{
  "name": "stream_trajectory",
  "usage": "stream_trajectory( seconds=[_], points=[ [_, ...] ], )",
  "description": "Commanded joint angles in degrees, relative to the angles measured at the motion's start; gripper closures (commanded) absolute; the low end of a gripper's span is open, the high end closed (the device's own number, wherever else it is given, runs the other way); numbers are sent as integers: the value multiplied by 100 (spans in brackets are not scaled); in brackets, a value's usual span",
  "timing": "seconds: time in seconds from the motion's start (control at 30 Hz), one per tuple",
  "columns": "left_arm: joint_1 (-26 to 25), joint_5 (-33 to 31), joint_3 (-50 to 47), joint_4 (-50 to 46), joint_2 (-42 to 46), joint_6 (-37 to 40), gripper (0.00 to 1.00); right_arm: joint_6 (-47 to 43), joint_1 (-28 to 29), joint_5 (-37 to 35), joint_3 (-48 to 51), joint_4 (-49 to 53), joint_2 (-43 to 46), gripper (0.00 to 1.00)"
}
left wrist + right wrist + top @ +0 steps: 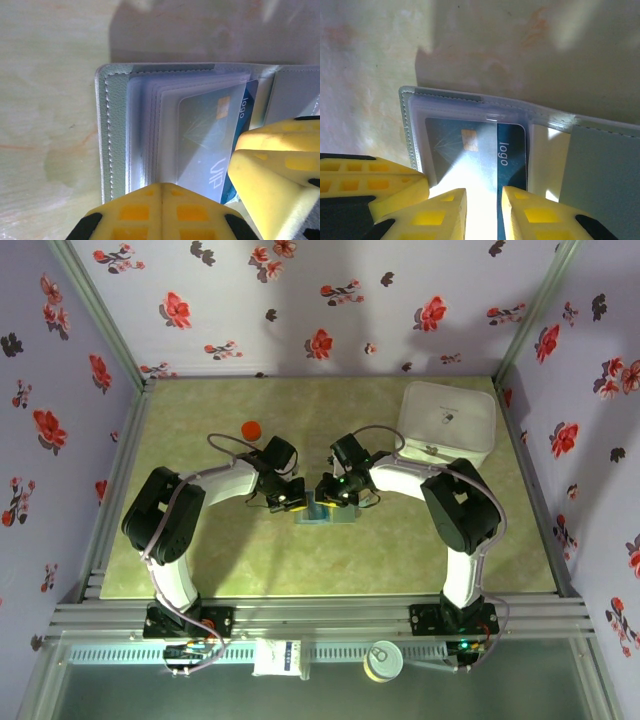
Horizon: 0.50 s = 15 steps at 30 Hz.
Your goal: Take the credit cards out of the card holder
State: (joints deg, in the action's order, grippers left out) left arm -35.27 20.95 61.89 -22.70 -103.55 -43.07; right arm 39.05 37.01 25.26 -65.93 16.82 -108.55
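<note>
Yellow right gripper, slightly parted, straddles the credit cards; left gripper, closed, presses the card holder. Cards likely thin, stiff, slick: pinch the exposed edge.

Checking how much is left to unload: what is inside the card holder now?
The open card holder has a blue card, chip and "logo" showing, in its top clear sleeve. More clear sleeves lie layered beneath it; whether those hold cards is hidden.
</note>
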Motion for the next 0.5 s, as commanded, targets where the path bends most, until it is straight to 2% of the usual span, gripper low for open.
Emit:
stream_trajectory(
  seconds=[0.0, 0.47],
  points=[
    [-26, -87, 53, -247, -3, 132, 100, 17, -36, -235, 79, 109, 180, 74],
    [-15, -44, 269, -343, 204, 145, 100, -21, -54, -290, -25, 336, 486, 73]
  ],
)
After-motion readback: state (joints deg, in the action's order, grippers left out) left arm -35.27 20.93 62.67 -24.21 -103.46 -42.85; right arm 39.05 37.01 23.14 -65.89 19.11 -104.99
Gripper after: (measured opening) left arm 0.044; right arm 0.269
